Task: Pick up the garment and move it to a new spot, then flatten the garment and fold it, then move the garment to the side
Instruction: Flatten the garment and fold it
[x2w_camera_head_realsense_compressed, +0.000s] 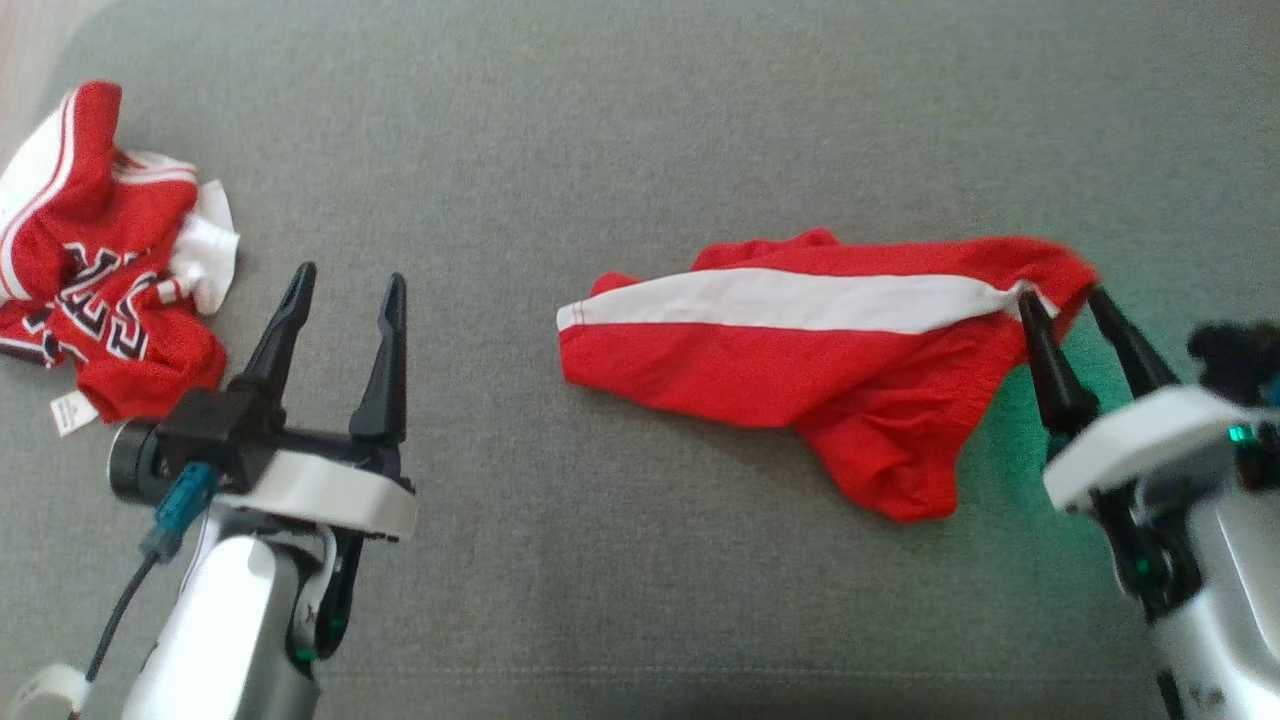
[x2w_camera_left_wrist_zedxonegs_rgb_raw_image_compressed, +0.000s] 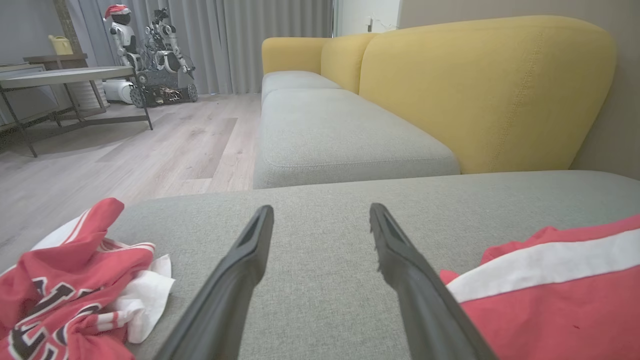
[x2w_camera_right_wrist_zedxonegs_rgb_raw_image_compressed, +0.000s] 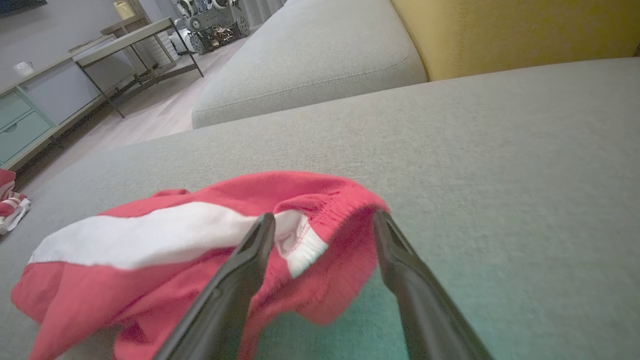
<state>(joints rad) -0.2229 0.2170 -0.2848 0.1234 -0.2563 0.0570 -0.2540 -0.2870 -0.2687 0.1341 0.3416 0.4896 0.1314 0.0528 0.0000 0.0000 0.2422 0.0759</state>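
Head view: you're over a grey woven sofa seat (x2w_camera_head_realsense_compressed: 640, 120), flat, with a seam along the 6 o'clock edge. The red shorts (x2w_camera_head_realsense_compressed: 800, 350) with a white side stripe lie on it around 3 o'clock. They're rumpled, stripe running 9 to 3, one leg bunched toward 5.

Your right gripper (x2w_camera_head_realsense_compressed: 1060, 295) is at the shorts' 3 o'clock end, fingers spread. The waistband corner lies between them, not pinched as far as I can see. The right wrist view agrees: the right gripper (x2w_camera_right_wrist_zedxonegs_rgb_raw_image_compressed: 324, 216) is wide. The elastic waistband is humped between the two fingers, right up against the 3 o'clock one. There's a green glow (x2w_camera_right_wrist_zedxonegs_rgb_raw_image_compressed: 360, 320) on the cushion below.

Your left gripper (x2w_camera_head_realsense_compressed: 350, 275) is at 8 o'clock, fingers spread with nothing between, well apart from the shorts. A crumpled red-and-white jersey (x2w_camera_head_realsense_compressed: 100, 270) sits at 9–10 o'clock by the cushion's edge, near the left gripper but not touching it.

Room, left wrist view:
- Second grey cushion (x2w_camera_left_wrist_zedxonegs_rgb_raw_image_compressed: 345, 135) at 12.
- Yellow backrests (x2w_camera_left_wrist_zedxonegs_rgb_raw_image_compressed: 480, 90) at 1–2.
- Light wood floor (x2w_camera_left_wrist_zedxonegs_rgb_raw_image_compressed: 150, 145) at 10.
- Table (x2w_camera_left_wrist_zedxonegs_rgb_raw_image_compressed: 65, 75) on dark metal legs at 10.
- Wheeled robot (x2w_camera_left_wrist_zedxonegs_rgb_raw_image_compressed: 160, 65) at 11.
- Grey curtains (x2w_camera_left_wrist_zedxonegs_rgb_raw_image_compressed: 250, 40) behind.

Right wrist view: a sideboard (x2w_camera_right_wrist_zedxonegs_rgb_raw_image_compressed: 25, 120) with teal drawers at 9, and a white cup (x2w_camera_right_wrist_zedxonegs_rgb_raw_image_compressed: 22, 67) on top.
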